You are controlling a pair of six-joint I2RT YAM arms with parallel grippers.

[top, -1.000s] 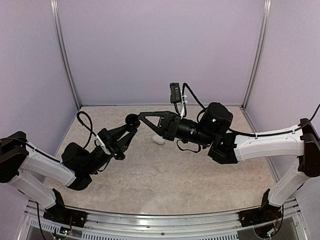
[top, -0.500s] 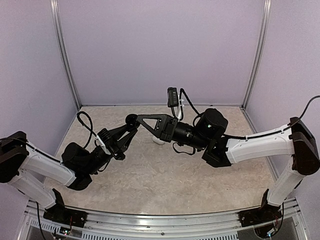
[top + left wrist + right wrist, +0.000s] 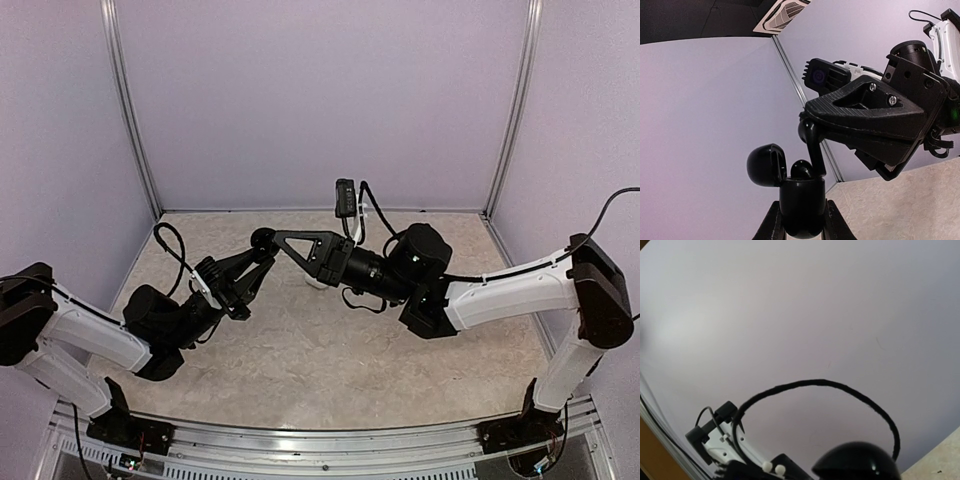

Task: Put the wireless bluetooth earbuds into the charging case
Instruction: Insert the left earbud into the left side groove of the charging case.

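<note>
Black case: a glossy black, rounded plastic charging case (image 3: pixel 801 200) stands upright at the lower middle of the left wrist view. It is held off the surface, and its hinged lid (image 3: pixel 766 164) is swung open to the left.
Left claw: the left claw (image 3: pixel 802 227) is closed on the lower body of the charging case, with one finger pressed against each side.
Earbud: a small rounded black earbud (image 3: pixel 801 169) sits in the mouth of the case, just right of the lid.
Right claw: the right claw (image 3: pixel 281 238) reaches in from the right, its tip just above the case mouth. A thin black stem runs from that tip down into the mouth. This claw is closed, but I cannot tell whether the stem is an earbud.
White piece: a small glossy white object (image 3: pixel 318 281) lies on the surface near the middle of the top view, partly hidden behind the right claw. I cannot tell what it is.
Surface: the beige mottled surface (image 3: pixel 330 350) spreads below both arms.
</note>
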